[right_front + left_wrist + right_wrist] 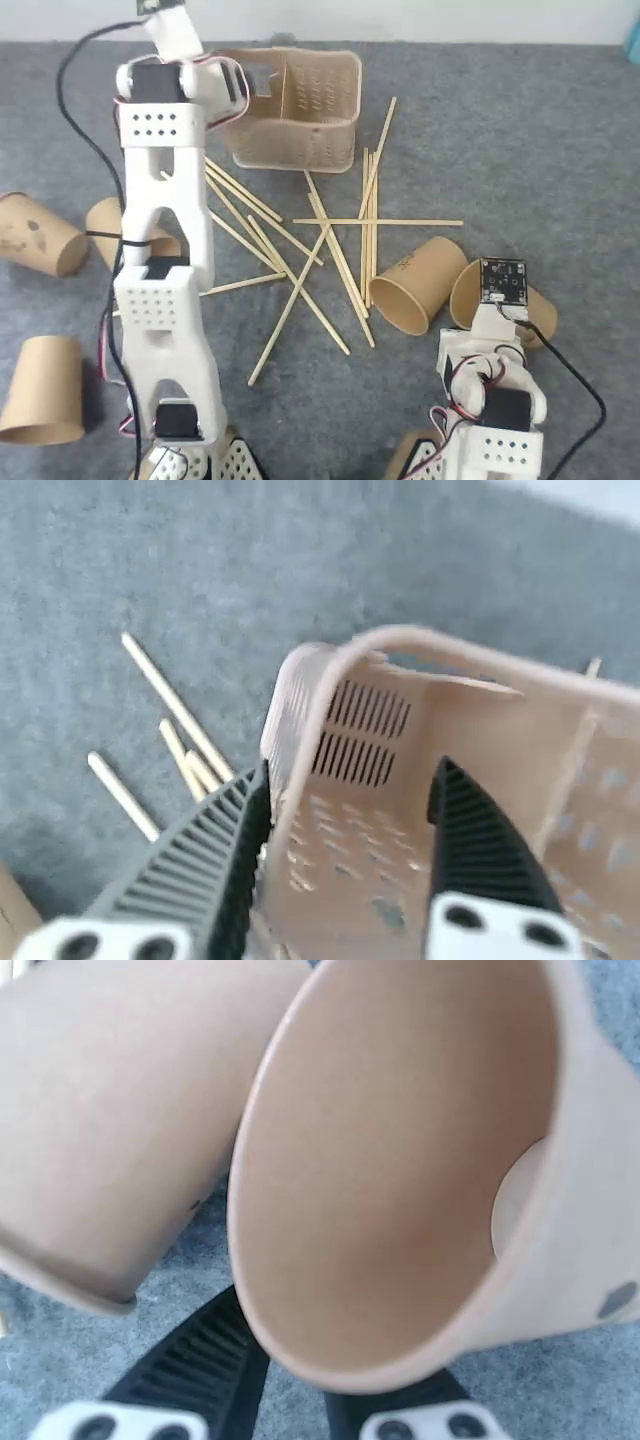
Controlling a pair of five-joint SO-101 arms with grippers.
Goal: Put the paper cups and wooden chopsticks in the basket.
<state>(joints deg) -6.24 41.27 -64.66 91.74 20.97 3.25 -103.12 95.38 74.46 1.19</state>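
The cup (400, 1160) I judge to be the one to take lies on its side on the table (520, 130), its open mouth facing the right wrist camera, with a second cup (120, 1110) lying right beside it, perhaps touching. My right gripper (297, 1385) sits at the lower lip of that mouth, but the rim covers its tips, so I cannot tell whether it is wide, narrow, shut or already holding. To do this well I would want one side of the lip pinched lightly, since paper folds under a hard squeeze. I would then lift straight up before turning, so the neighbour is not rolled off. Between here and the basket (290, 145) the chopsticks (368, 230) lie scattered and crossed, so the carry should go high over them. The basket stands well apart at the far side, and my left gripper (353, 770) is open wide astride its wall, one jaw outside and one inside. I would close it there to steady the basket, then drop the cup in the part away from that arm. Three more cups (40, 235) (115, 225) (45, 390) wait on the left side.
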